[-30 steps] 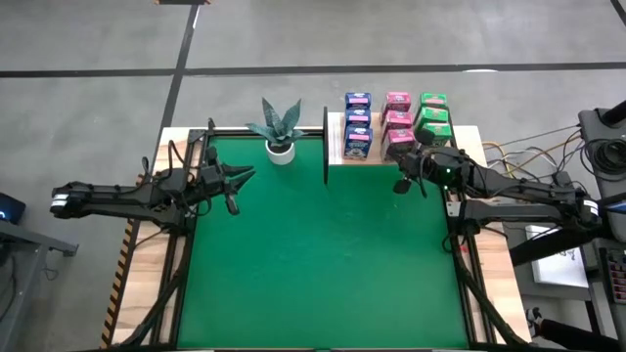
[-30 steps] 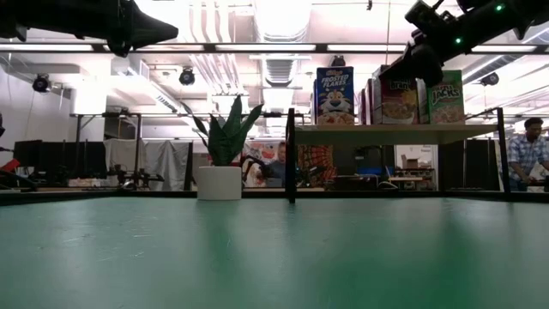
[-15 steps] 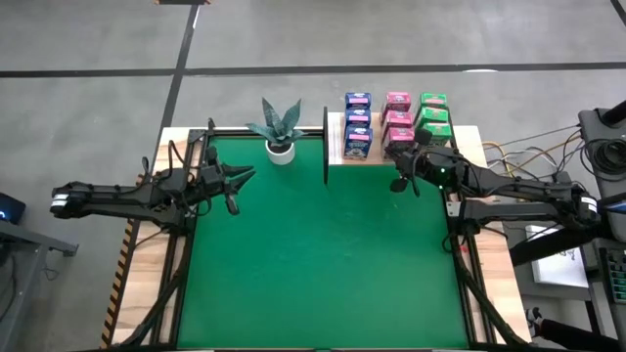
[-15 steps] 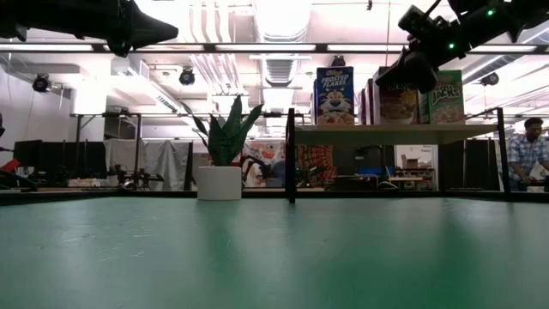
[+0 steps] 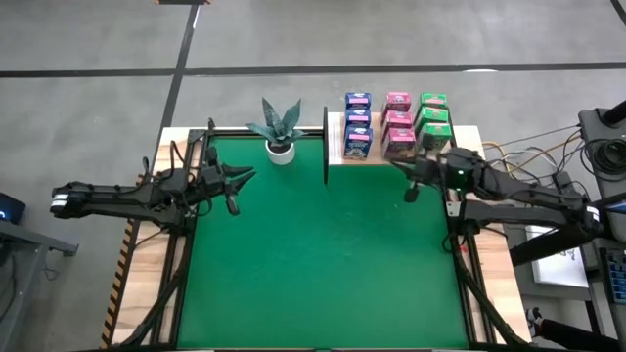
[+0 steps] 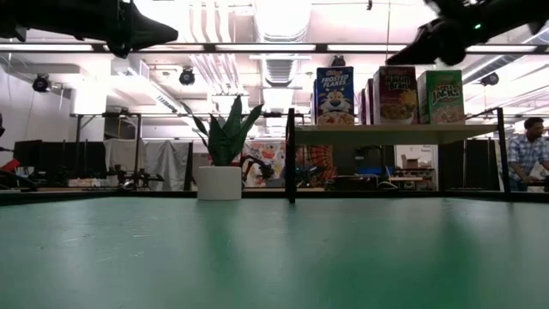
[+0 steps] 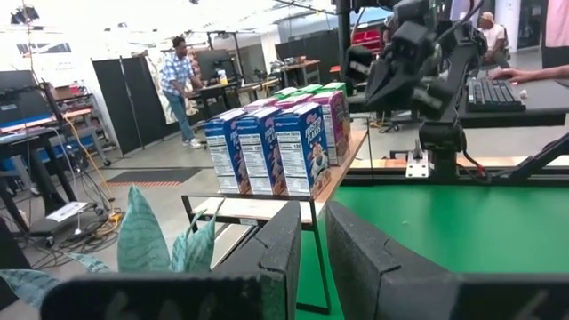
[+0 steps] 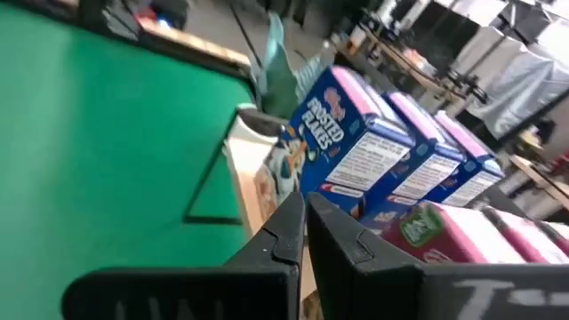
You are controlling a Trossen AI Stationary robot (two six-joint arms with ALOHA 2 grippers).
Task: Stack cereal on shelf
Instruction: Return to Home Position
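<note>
Several cereal boxes stand upright on their bottoms on the shelf (image 5: 335,147) at the table's far right, in a blue row (image 5: 357,125), a pink row (image 5: 397,122) and a green row (image 5: 433,115). The low view shows a blue (image 6: 334,95), a pink (image 6: 396,94) and a green box (image 6: 444,96) on the board (image 6: 395,134). My right gripper (image 5: 399,164) is shut and empty, in the air just in front of the pink row and higher than the box tops (image 6: 396,58). My left gripper (image 5: 249,174) hangs shut and empty over the table's left part.
A potted plant (image 5: 279,132) stands at the far edge, left of the shelf's black upright (image 5: 325,147). The green mat (image 5: 313,264) lies bare in front of both arms. A person (image 6: 525,150) is in the room beyond the table.
My right gripper has stayed at about the same height, has drawn back a little toward the table's right edge, and has rolled and tipped closer to level. It stayed shut. The boxes have not moved.
</note>
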